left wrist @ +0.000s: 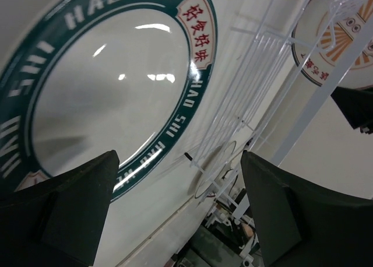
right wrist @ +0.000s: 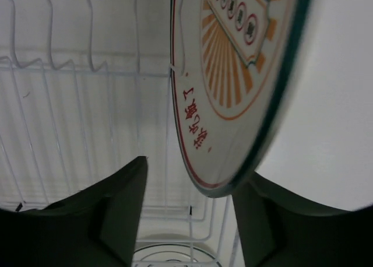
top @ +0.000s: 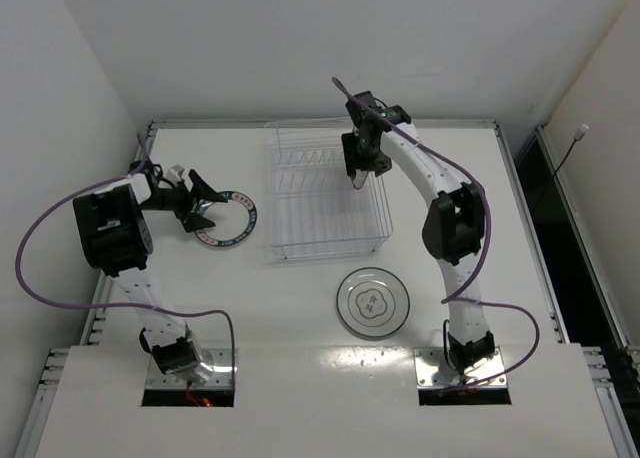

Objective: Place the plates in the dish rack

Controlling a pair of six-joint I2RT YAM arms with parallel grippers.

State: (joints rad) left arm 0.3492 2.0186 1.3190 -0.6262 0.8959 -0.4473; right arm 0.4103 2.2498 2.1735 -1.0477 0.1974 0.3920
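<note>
The teal-rimmed plate (top: 228, 219) lies flat on the table left of the dish rack (top: 325, 193). My left gripper (top: 205, 203) is open and empty, low at the plate's left rim; the plate fills the left wrist view (left wrist: 111, 86) beyond the open fingers (left wrist: 76, 203). My right gripper (top: 358, 178) hangs over the rack's right side. In the right wrist view it (right wrist: 191, 171) is open, and the orange sunburst plate (right wrist: 233, 74) stands on edge between the wide-apart fingers, its rim close to the right finger (right wrist: 274, 220). The white grey-ringed plate (top: 373, 301) lies in front of the rack.
The rack's wire tines (right wrist: 70, 63) stand left of the orange plate. The orange plate (left wrist: 341, 37) and rack wires (left wrist: 256, 86) show at the right of the left wrist view. Raised table edges and white walls enclose the work area.
</note>
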